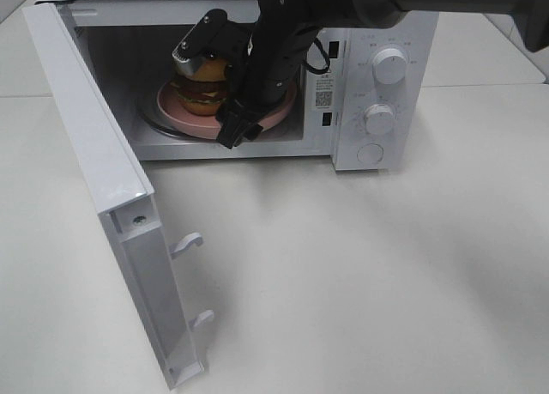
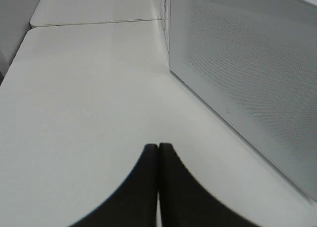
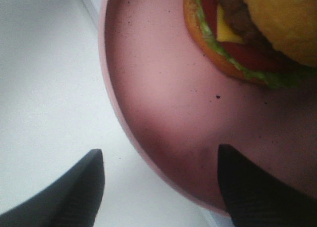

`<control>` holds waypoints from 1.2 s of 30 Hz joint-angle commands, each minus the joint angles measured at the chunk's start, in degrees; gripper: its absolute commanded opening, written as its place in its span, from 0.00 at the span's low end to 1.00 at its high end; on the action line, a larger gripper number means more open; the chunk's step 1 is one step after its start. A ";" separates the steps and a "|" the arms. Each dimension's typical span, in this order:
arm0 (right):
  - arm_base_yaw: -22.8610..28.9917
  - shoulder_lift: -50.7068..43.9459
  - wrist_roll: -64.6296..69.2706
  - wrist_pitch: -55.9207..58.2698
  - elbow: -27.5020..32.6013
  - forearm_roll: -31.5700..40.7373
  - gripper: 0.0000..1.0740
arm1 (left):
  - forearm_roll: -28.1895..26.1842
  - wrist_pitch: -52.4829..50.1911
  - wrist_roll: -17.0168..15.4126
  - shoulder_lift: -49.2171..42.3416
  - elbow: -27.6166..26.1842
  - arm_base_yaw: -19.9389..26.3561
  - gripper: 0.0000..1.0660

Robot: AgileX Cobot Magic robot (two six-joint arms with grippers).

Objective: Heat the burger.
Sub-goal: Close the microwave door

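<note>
While inside microwave (image 1: 377, 85), straddles plate (image 3: 158, 88) rim near burger (image 3: 247, 34) with right pincer (image 3: 159, 153) spread; holds left pincer (image 2: 158, 146) pressed together.

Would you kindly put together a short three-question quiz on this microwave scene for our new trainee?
1. True or false: the door of the microwave stands open.
2. Where does the burger sit? A) on the pink plate inside the microwave; B) on top of the microwave; C) balanced on the door's upper edge.
3. Fill in the gap: the right gripper, reaching into the microwave at the plate's rim, has its jaws ____.
Key: 1 true; 2 A; 3 open.
</note>
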 commanded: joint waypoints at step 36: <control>-0.11 -5.67 35.07 16.21 -0.46 6.07 0.65 | -0.40 -0.52 0.17 -1.15 0.17 -0.11 0.00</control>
